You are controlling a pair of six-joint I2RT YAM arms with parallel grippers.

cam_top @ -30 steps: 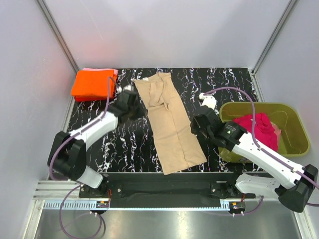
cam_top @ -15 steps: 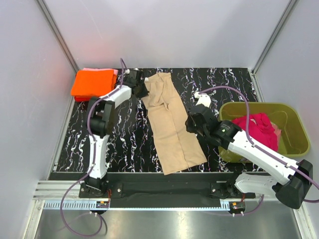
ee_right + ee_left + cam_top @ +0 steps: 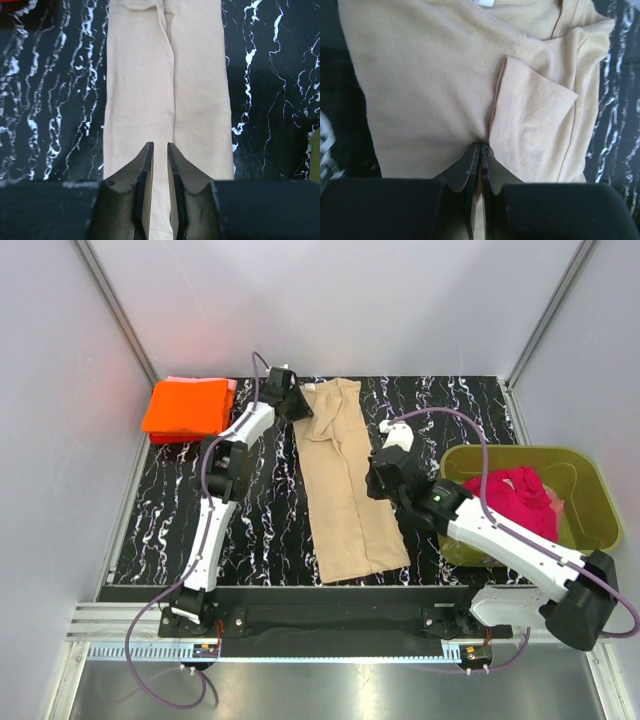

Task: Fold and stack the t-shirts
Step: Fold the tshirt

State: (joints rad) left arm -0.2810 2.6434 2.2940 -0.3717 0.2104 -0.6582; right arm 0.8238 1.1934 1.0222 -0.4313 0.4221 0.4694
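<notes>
Fold-and-stack task, mid-sequence. Two garments look finished: a bright orange folded cloth t-shirt lies on a pale pink folded t-shirt at the far left corner of the black white-veined worktop. The tan-beige cloth t-shirt lies at the centre as a long narrow strip running from far to near, its sides already turned in; judged from this, the crosswise folds and the move to the stack are not yet done. The magenta-red crumpled t-shirt sits unfolded in the olive-green plastic tub at the right, so it is untouched.

The left hand is at the far, collar end of the strip, its fingers all but closed; a sliver of tan shows in the slit, so it appears to pinch the cloth beside the tucked-in sleeve. The right hand hangs over the middle of the strip, fingers parted by a narrow gap and holding nothing.

Only the overhead view shows the stack, the tub and both arms together. The left wrist view most closely reveals the sleeve flap and neck label; the right wrist view most closely shows the centre seam where the two turned-in sides meet.
</notes>
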